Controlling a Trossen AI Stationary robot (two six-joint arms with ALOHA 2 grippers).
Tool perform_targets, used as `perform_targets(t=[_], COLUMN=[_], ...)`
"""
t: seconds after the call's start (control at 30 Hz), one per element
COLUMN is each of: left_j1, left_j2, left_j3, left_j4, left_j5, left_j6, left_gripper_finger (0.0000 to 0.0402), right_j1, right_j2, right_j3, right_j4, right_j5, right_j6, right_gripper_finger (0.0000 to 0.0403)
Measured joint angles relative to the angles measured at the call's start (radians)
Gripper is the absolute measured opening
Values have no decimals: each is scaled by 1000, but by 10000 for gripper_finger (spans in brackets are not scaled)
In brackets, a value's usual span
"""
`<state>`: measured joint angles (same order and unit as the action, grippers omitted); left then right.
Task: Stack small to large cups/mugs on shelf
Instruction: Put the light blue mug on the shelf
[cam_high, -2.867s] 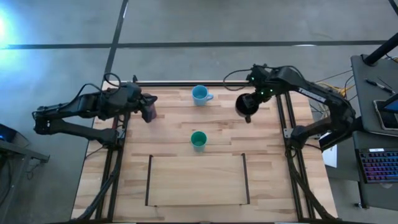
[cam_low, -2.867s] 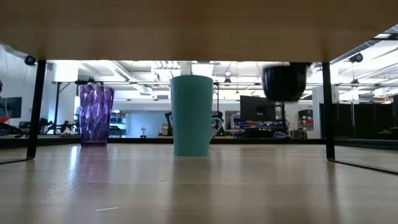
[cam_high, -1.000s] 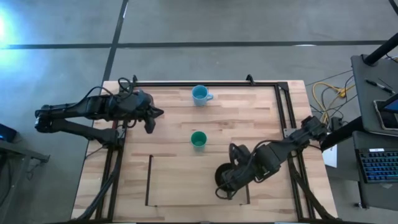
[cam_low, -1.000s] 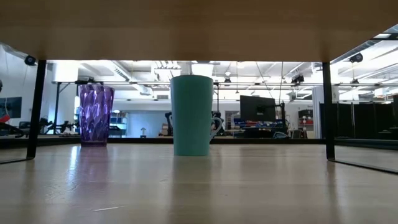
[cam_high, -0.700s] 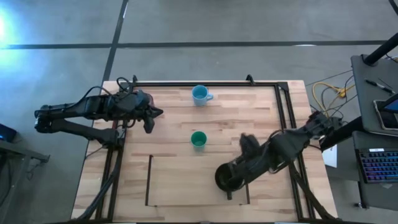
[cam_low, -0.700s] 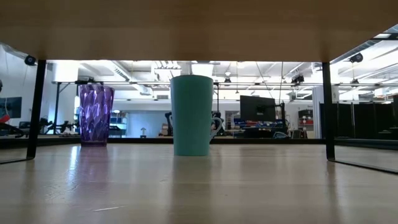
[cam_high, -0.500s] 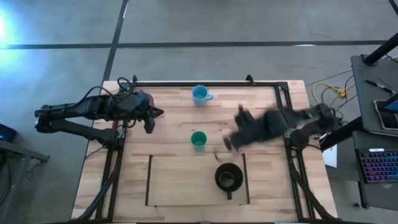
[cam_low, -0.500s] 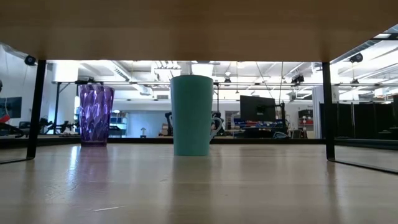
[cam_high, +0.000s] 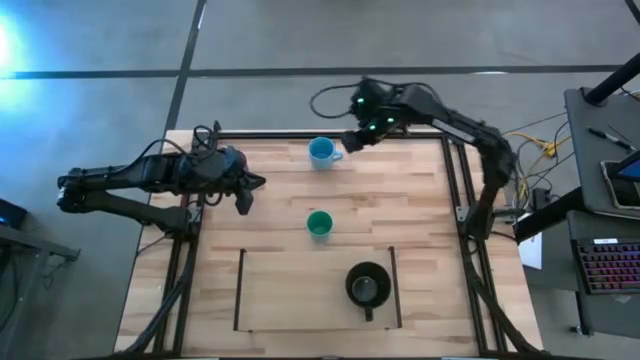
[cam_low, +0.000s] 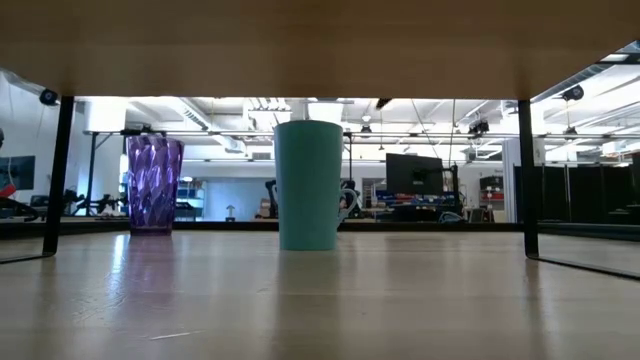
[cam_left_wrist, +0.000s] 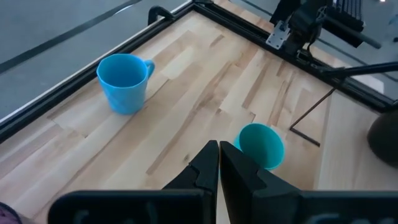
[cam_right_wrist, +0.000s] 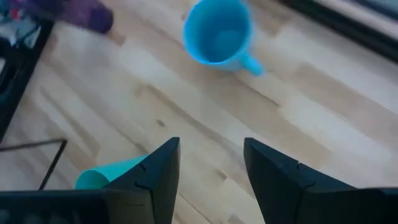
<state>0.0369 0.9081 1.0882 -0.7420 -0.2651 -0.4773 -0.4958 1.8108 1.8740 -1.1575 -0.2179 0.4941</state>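
The black mug stands inside the outlined shelf area, at its right end, handle toward the near edge. The green cup stands mid-table and also shows in the low view. The light-blue mug stands at the far edge, handle to the right. The purple tumbler stands at the left, beside my left gripper, which is shut and empty. My right gripper is open and empty, above the far edge just right of the blue mug.
A black metal frame runs along the table's far, left and right sides. Cables hang off the right side. The wood between the green cup and the black mug is bare.
My right gripper has let go of the black mug and left it upright in the outlined area. It has risen and swung fast toward the table's far edge, ending beside the light-blue mug.
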Motion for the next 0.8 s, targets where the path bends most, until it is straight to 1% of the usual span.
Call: perform_targets(t=[0.07,0.17,0.27,0.37,0.57,0.63,0.8], left_j1=[0,0,1,1,1,1,1], left_j2=[-1,-1,-1,0,0,0,0], left_j3=[0,0,0,0,0,0,0], left_j4=[2,1,1,1,1,1,1], left_j5=[0,0,0,-5,-31,-41,-55], left_j6=[-15,-15,-18,-41,-44,-44,-44], left_gripper_finger=[0,0,0,0,0,0,0], right_j1=[-3,0,-15,-31,-35,-35,-39], right_j2=[64,157,242,313,400,418,457], right_j3=[12,71,156,227,306,313,301], right_j4=[18,59,54,32,9,9,14], right_j5=[-32,-21,-7,28,156,167,179], right_j6=[-60,-126,-159,-159,-149,-144,-73], right_gripper_finger=[177,180,180,180,180,180,180])
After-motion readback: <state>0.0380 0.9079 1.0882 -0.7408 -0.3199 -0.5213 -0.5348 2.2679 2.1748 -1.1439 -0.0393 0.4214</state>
